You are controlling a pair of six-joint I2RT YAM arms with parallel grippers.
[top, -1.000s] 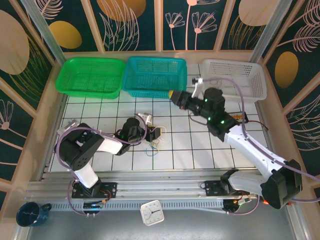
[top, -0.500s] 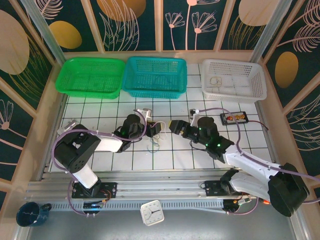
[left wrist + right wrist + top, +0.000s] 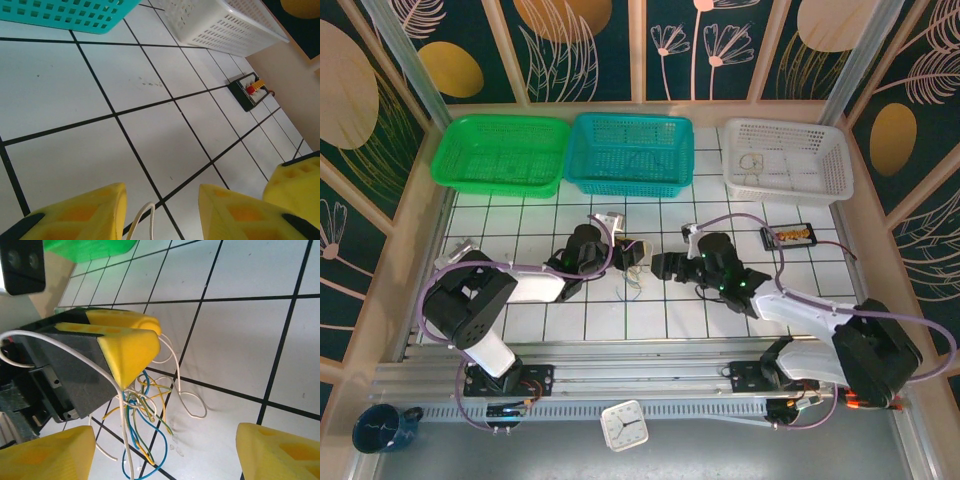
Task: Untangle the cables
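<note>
The step in hand looks like pulling one strand out of the tangle. The cables lie in a small knot of white, blue, yellow and green wire near the middle of the tabletop, a little toward its near edge, and they bunch up right under the tips of the left gripper. Its jaws stand part-way apart with a white loop rising between them; whether they pinch the bundle lower down I cannot tell. The right gripper hovers just beside the knot, on the side toward the right edge, jaws spread wide and holding nothing. Next, I judge, it needs to go down over a single free loop on the knot's outer side, close on that strand alone, and draw it away from the left gripper slowly enough that the limp wires slide rather than cinch. A pale coil, probably a wire, lies in the white basket at the far right corner, well apart from the knot. No brand, label or writing can be read; the black box shows only red and yellow parts.
</note>
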